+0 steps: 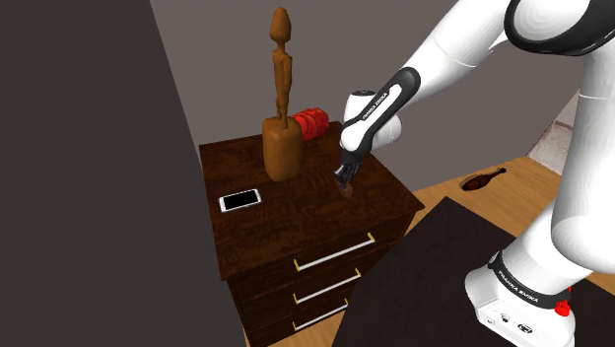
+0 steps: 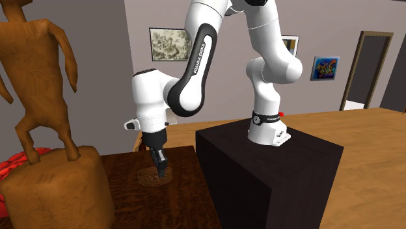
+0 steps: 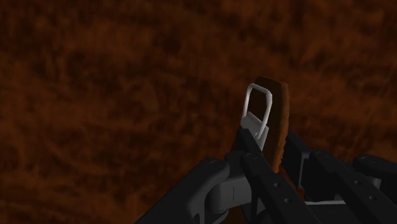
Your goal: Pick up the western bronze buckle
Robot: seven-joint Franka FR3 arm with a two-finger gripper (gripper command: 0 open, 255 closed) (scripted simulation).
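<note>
The buckle (image 3: pixel 275 121) is a brown oval plate with a silver wire loop on its face. It stands on edge between my two black fingers (image 3: pixel 254 159), which clasp its lower part. My gripper (image 1: pixel 345 183) points down near the right side of the dark wooden dresser top (image 1: pixel 296 212) in the shoulder view. In the second exterior view my gripper (image 2: pixel 160 172) hangs just over the dresser top (image 2: pixel 182 195), with the buckle (image 2: pixel 152 177) showing as a faint round shape at its tips. I cannot tell whether the buckle still touches the wood.
A tall brown wooden figure (image 1: pixel 281 94) on a block stands at the back of the dresser, with a red object (image 1: pixel 311 122) beside it. A white phone (image 1: pixel 239 200) lies near the dresser's left edge. A dark wall (image 1: pixel 89 177) borders the left; the black stand (image 1: pixel 434 286) is lower right.
</note>
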